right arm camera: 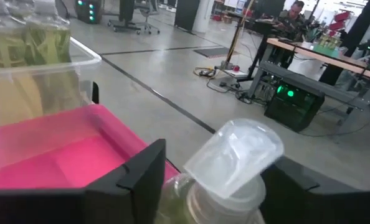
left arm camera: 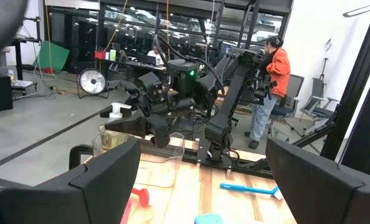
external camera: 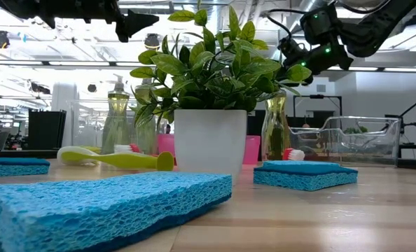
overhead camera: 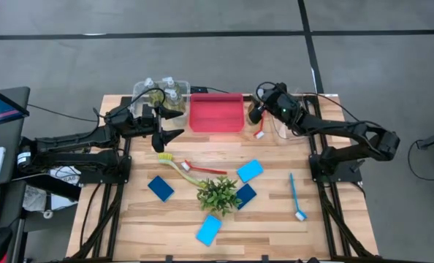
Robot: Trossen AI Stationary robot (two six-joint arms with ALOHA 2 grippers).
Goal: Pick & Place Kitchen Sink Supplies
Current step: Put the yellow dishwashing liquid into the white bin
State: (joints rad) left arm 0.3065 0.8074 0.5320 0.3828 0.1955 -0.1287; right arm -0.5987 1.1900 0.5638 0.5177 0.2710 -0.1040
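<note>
- The right gripper (overhead camera: 259,111) is at the back of the table, just beside the red bin (overhead camera: 217,113), on that bin's right side
- Its two fingers sit on each side of a small clear bottle (right arm camera: 232,171) with a clear cap, but I cannot tell if they squeeze it or are a bit apart from it
- That bottle stands on the table near the red bin, with a clear bin (external camera: 348,136) just beside it
- The left gripper (overhead camera: 167,136) hangs above the table near the back left clear bin (overhead camera: 140,91), and its fingers are wide apart with nothing in them
- That clear bin on the left already has bottles of yellow-green liquid (overhead camera: 169,96) in it, so some of the job looks done
- The red bin looks bare inside, so no brush or sponge is in it yet
- A lot is left on the table: a yellow brush (overhead camera: 174,165) and a red brush (overhead camera: 206,169) lie close together in the middle
- A blue brush (overhead camera: 296,196) lies by itself on the right side
- Four sponges are out too: a dark blue sponge (overhead camera: 160,188), a light blue sponge (overhead camera: 250,171), another dark one (overhead camera: 245,195) and another light one (overhead camera: 209,230)
- The little green plant (overhead camera: 218,194) stands between the sponges and it is not one of the things to move
- I think the job is only partly done, with the bottle by the right claw next and the brushes and sponges after that
</note>
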